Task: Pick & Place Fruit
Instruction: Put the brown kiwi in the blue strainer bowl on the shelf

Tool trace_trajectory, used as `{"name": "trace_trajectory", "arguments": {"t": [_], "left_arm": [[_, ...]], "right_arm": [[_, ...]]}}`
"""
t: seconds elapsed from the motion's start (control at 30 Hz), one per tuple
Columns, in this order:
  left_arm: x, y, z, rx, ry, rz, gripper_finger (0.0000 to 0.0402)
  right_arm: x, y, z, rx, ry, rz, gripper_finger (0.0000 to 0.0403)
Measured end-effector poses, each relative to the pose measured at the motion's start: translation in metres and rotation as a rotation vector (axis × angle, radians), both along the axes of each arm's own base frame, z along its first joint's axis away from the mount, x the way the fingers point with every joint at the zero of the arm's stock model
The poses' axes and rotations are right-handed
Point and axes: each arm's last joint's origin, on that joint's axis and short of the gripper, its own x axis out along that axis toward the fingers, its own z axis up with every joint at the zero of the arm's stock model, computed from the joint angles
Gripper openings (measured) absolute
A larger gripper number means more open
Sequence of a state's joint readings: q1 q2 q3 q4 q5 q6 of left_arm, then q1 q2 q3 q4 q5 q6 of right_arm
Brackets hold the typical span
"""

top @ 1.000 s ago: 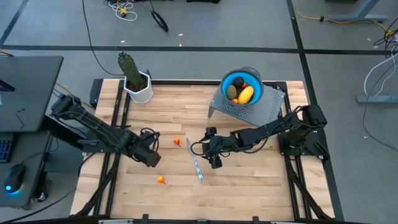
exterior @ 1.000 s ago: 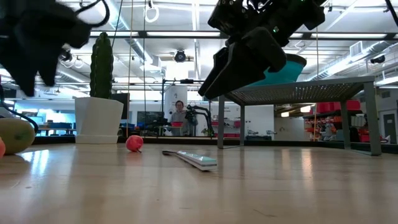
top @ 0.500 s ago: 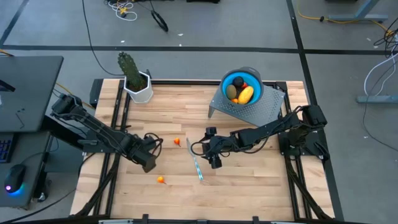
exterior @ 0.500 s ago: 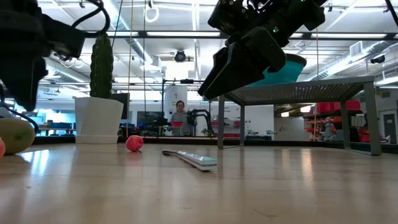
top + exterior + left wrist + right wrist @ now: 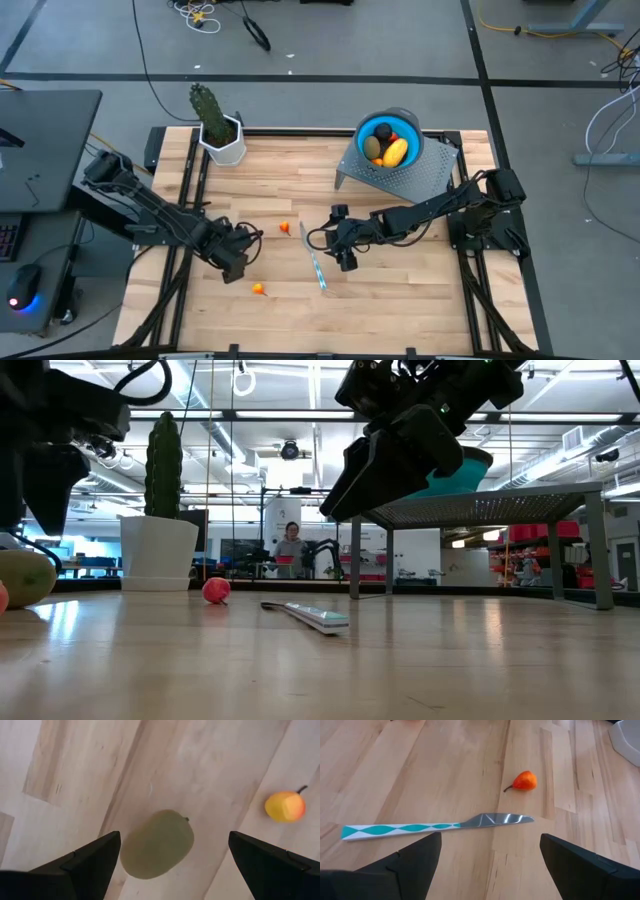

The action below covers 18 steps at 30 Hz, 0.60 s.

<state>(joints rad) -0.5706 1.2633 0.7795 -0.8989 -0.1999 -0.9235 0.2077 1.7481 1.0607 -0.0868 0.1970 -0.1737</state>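
The left hand (image 5: 237, 262) hangs over the wooden table (image 5: 400, 290), well in front of the cactus (image 5: 208, 108) in its white pot (image 5: 226, 146). Its fingers (image 5: 95, 857) are spread wide apart and hold nothing. Straight beneath them, seen from its wrist, an olive-brown oval fruit (image 5: 157, 843) lies on the boards, sitting in the gap between the two fingers but untouched by either. A small orange-yellow fruit (image 5: 285, 806) with a short dark stalk lies just beside it; from above this same piece (image 5: 258, 289) shows a little in front of the left hand, toward the table's near edge.

The right hand (image 5: 343, 252) hovers near the middle of the table, released and empty, its fingers (image 5: 410, 860) parted over the knife (image 5: 435, 825). The knife has a teal-and-white patterned handle and a silvery blade, and it lies flat on the wood. Beyond the blade's tip, apart from it, sits another tiny orange fruit (image 5: 524, 780) with a stalk.

On the far side from the knife stands a perforated metal stand (image 5: 420, 178), and on it a blue bowl (image 5: 405, 122). Inside the bowl are the yellow oblong fruit (image 5: 395, 152), another olive-brown oval (image 5: 372, 147), the dark purple ball (image 5: 383, 131), and something orange-red that I cannot make out clearly.

From table height, a person (image 5: 291, 546) shows far back in the room.
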Motion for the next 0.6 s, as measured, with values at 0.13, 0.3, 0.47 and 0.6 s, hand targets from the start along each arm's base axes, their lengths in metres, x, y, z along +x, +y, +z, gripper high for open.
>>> {"name": "trace_trajectory", "arguments": {"t": [0.13, 0.3, 0.47, 0.6], "left_arm": [[-0.003, -0.004, 0.000, 0.032, -0.016, -0.035, 0.0380], [-0.004, -0.006, 0.001, 0.075, -0.042, -0.059, 0.0380], [-0.007, -0.008, -0.006, 0.066, -0.045, -0.070, 0.0380], [-0.014, -0.006, -0.021, 0.073, -0.021, -0.087, 0.0380]], "right_arm": [[0.000, 0.000, 0.000, 0.000, 0.000, 0.000, 0.0350], [0.000, 0.000, 0.000, 0.000, 0.000, 0.000, 0.0350], [0.000, 0.000, 0.000, 0.000, -0.001, 0.000, 0.0350], [0.000, 0.000, 0.000, 0.000, -0.001, 0.000, 0.0350]]}}
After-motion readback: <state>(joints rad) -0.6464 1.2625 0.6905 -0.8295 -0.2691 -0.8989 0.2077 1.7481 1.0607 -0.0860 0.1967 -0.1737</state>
